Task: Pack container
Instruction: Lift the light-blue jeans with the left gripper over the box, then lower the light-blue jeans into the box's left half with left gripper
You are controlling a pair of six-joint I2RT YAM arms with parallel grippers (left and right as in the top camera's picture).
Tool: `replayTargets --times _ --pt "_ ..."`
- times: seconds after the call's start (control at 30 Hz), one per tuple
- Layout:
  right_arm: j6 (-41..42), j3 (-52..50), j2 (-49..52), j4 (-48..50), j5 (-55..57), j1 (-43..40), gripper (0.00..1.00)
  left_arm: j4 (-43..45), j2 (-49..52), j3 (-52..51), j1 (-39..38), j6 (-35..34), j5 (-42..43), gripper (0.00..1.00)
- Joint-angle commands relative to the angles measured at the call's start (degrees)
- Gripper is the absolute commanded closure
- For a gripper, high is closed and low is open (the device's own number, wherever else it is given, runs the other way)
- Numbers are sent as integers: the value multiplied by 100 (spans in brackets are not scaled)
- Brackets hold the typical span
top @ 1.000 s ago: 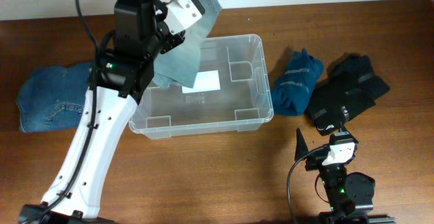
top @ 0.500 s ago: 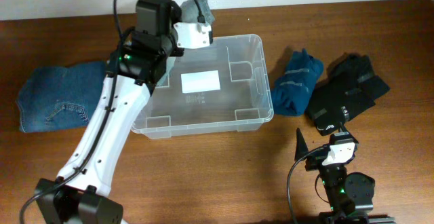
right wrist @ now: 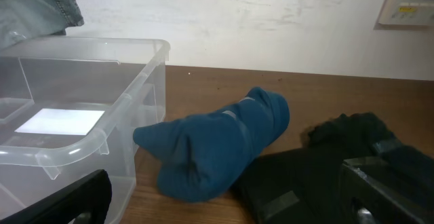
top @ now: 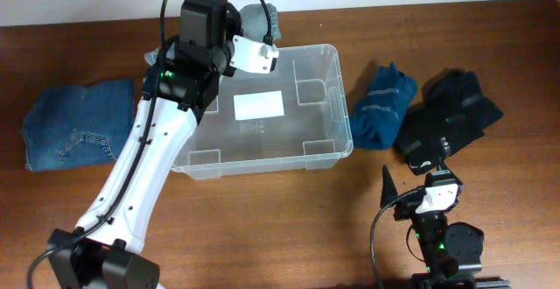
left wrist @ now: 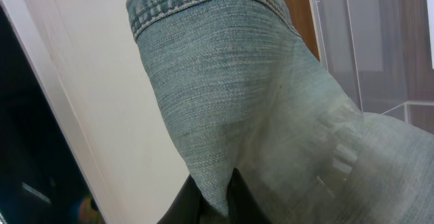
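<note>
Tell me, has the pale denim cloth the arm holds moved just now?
Yes. The pale denim cloth went from hanging over the container's left half to beyond its far rim.

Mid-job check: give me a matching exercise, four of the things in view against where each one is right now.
Things:
1. pale denim cloth
2. dark blue jeans
3. teal garment
4. black garment

Places:
A. farthest right
B. held in the left claw, by the bin's back rim
C. lying flat, left of the bin
D. next to the bin's right wall

Pairs: 1-B, 2-C, 3-D, 4-A
</note>
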Motion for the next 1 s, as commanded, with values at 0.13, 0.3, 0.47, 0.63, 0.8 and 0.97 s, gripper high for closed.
replayTargets --times 0.13,0.3,0.47,0.63,0.8,0.97 --pt "-15 -46 -37 0 50 -48 2 103 -267 166 -210 278 24 100" --pt "-15 -46 -37 2 50 -48 2 160 -476 166 -280 278 24 100" --pt "-15 -46 -37 2 50 -48 2 -2 -638 166 -278 278 24 100" --pt "-15 -46 -37 2 50 -48 2 -669 -638 166 -278 682 315 100" --pt "-15 -46 -37 2 50 -48 2 -752 -636 160 -267 684 328 100" --pt "-15 -46 -37 2 50 -48 2 -750 -483 122 -262 1032 323 100"
